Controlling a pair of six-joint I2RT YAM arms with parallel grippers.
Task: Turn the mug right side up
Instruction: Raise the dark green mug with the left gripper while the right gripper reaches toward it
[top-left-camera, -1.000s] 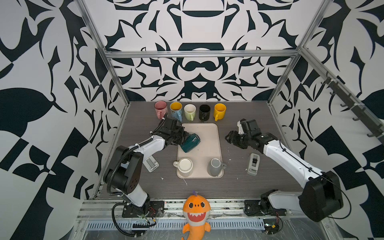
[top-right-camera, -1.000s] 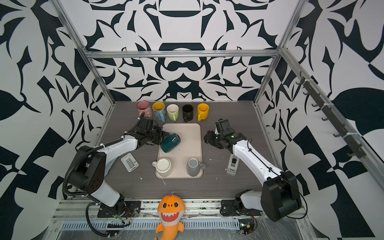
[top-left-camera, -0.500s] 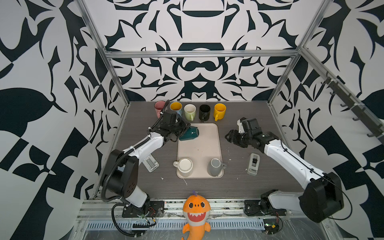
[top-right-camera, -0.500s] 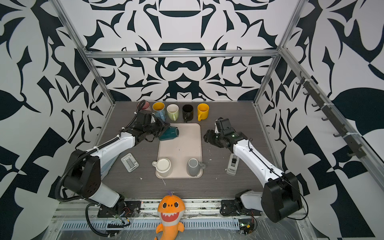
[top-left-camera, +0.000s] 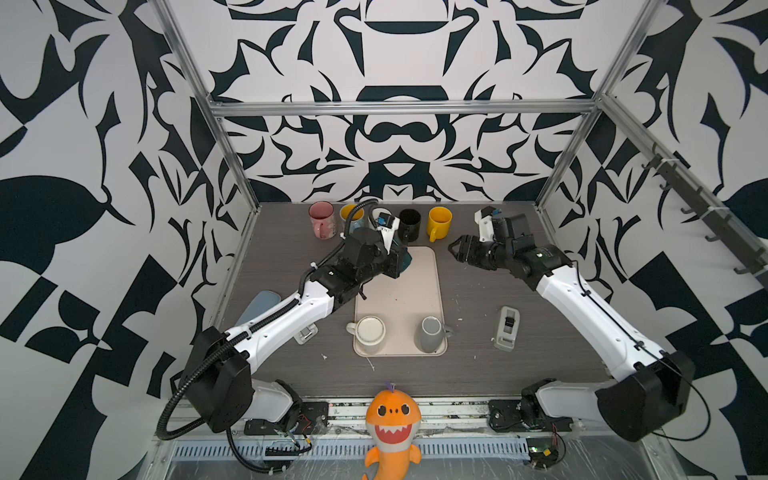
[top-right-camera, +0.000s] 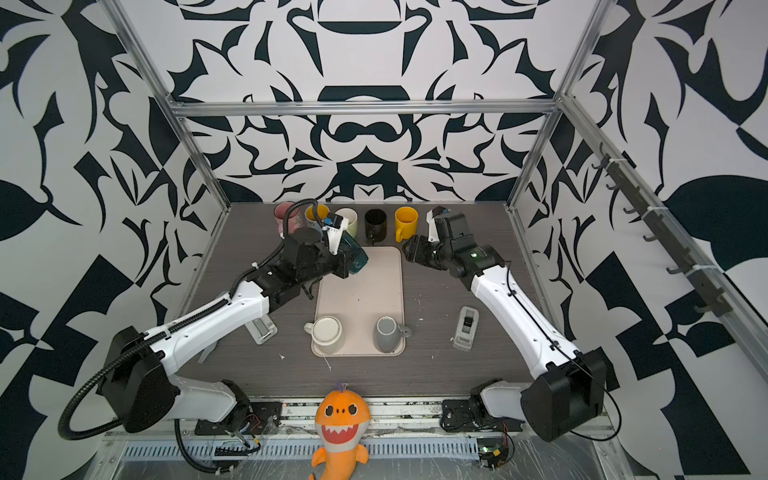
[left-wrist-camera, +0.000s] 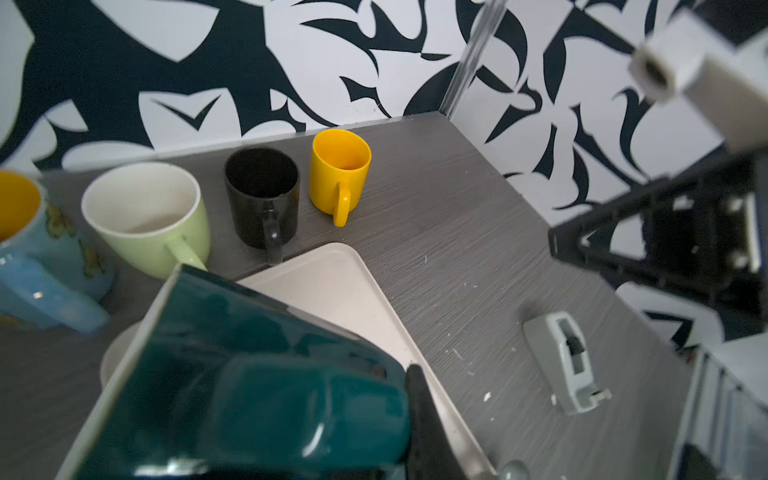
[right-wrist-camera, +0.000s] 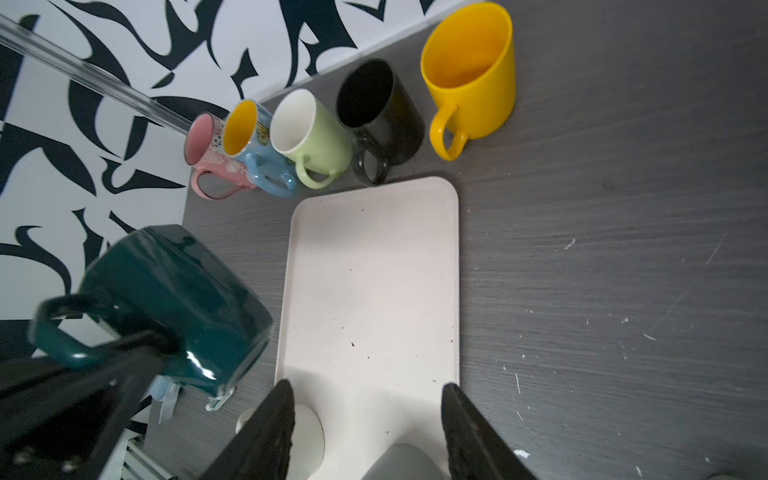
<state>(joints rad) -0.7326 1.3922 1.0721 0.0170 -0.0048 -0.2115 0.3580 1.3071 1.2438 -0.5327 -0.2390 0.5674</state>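
Note:
The dark teal mug hangs tilted in the air over the far left corner of the cream tray. My left gripper is shut on its handle. In the left wrist view the mug fills the near field, with one black finger against the handle; the other finger is hidden. The right wrist view shows the mug lying over, base end toward the tray. My right gripper hovers open and empty beside the tray's far right corner.
A cream mug and a grey mug stand on the tray's near end. Pink, blue, green, black and yellow mugs line the back wall. A grey tape dispenser lies right of the tray.
The left gripper has lifted the teal mug off the tray, carried it toward the back and turned its wrist. The right arm has risen.

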